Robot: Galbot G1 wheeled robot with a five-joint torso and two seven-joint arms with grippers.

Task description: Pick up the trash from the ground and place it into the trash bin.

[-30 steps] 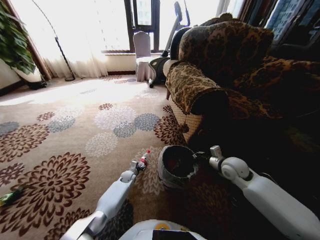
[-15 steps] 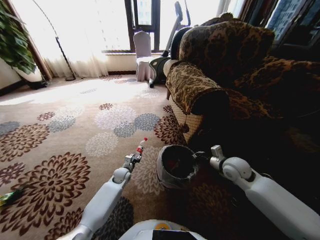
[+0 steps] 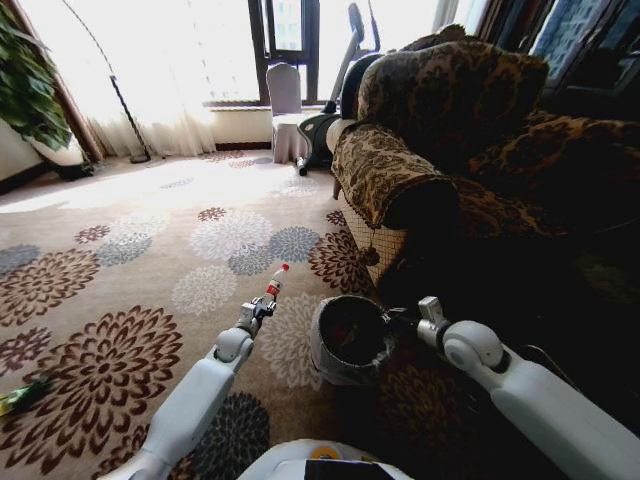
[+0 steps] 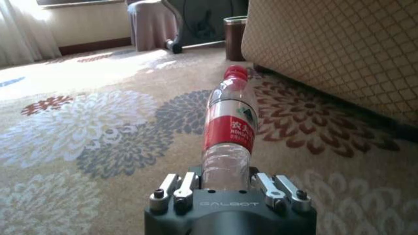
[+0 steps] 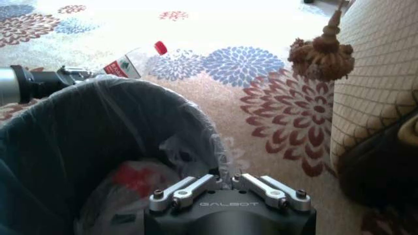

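Left gripper (image 3: 259, 311) is held out over the carpet (image 3: 120, 290), jaws clamped on the base of a clear bottle (image 3: 273, 282) w/ red cap & red label. In the left wrist view the bottle (image 4: 228, 137) sticks straight out from the gripper (image 4: 228, 188), cap end toward the sofa (image 4: 339, 54) side.

Bin (image 3: 347, 337) sits just beside the bottle, on the robot's right, lined w/ a clear bag. Right gripper (image 3: 402, 318) is at the bin's rim; in the right wrist view its jaws (image 5: 225, 188) are closed on the bag-covered edge of the bin (image 5: 78, 142). Red-pink wrapper (image 5: 137, 176) lies inside near the bottom.

The bottle (image 5: 134, 61) & left gripper (image 5: 81, 74) show just past the bin's far rim, not yet over the opening.

A small green bit (image 3: 22, 393) lies on the carpet well off to the robot's left.
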